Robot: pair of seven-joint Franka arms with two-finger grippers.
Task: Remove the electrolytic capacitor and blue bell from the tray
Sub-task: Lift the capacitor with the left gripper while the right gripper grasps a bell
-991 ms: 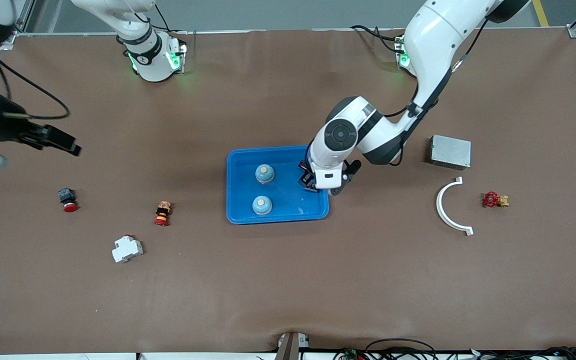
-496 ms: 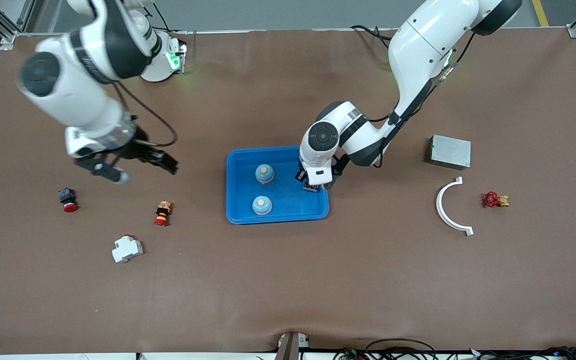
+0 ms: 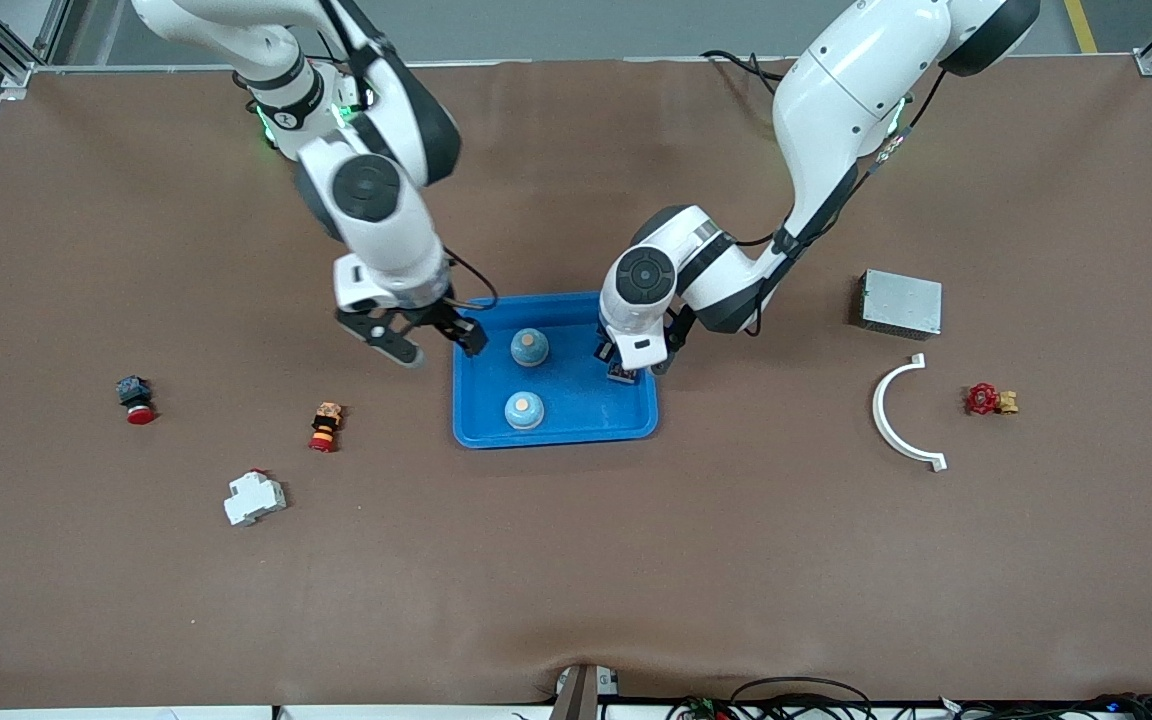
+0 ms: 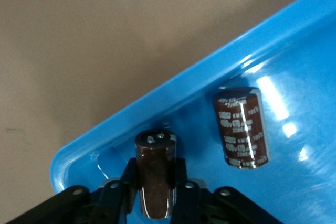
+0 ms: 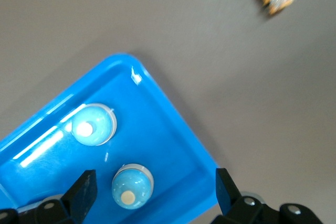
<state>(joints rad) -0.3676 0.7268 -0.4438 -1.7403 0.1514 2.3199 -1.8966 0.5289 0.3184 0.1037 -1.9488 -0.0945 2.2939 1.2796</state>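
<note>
Nothing has left the tray (image 3: pixel 556 425): the left hand (image 4: pixel 156 195) is clamped on one electrolytic capacitor (image 4: pixel 155 179) (a second capacitor (image 4: pixel 241 127) lies beside it), and the right hand (image 3: pixel 420 340) is spread at the tray's edge above two blue bells (image 3: pixel 529 346).

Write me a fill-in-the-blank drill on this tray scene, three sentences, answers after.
1. The left end effector is shut on a dark ____, inside the tray.
2. The number of blue bells in the tray is ____.
3. The right end effector, over the tray's rim at the right arm's end, has its fingers ____.

Answers: capacitor; two; open
</note>
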